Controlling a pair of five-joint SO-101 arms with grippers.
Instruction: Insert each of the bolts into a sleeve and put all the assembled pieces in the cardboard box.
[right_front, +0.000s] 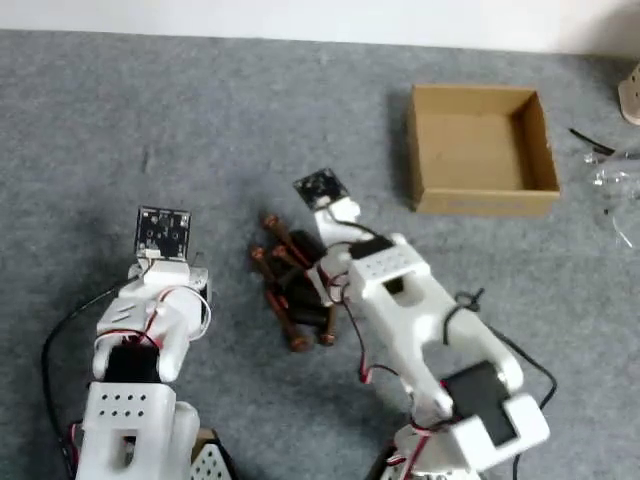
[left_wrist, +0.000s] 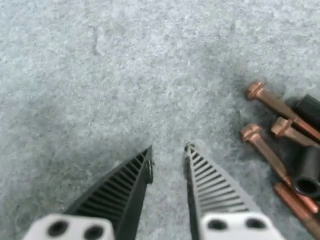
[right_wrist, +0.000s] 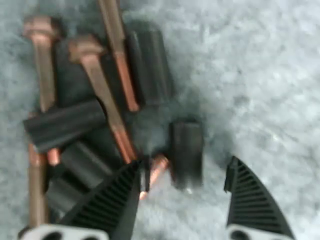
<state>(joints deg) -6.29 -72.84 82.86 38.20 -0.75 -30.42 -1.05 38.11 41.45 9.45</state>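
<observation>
Right tool (right_wrist: 185, 161) spread over a sleeve (right_wrist: 186, 145), cardboard box (right_front: 485, 203) well apart, bare-floored.

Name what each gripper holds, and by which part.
Nothing. The left gripper is open over carpet; the right gripper is open, a black sleeve loose between its fingers.

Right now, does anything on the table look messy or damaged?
Nothing looks damaged. The bolts and sleeves lie crisscrossed in one heap on the grey mat. One sleeve lies at the heap's edge, under the open right gripper. The cardboard box stands upright.
</observation>
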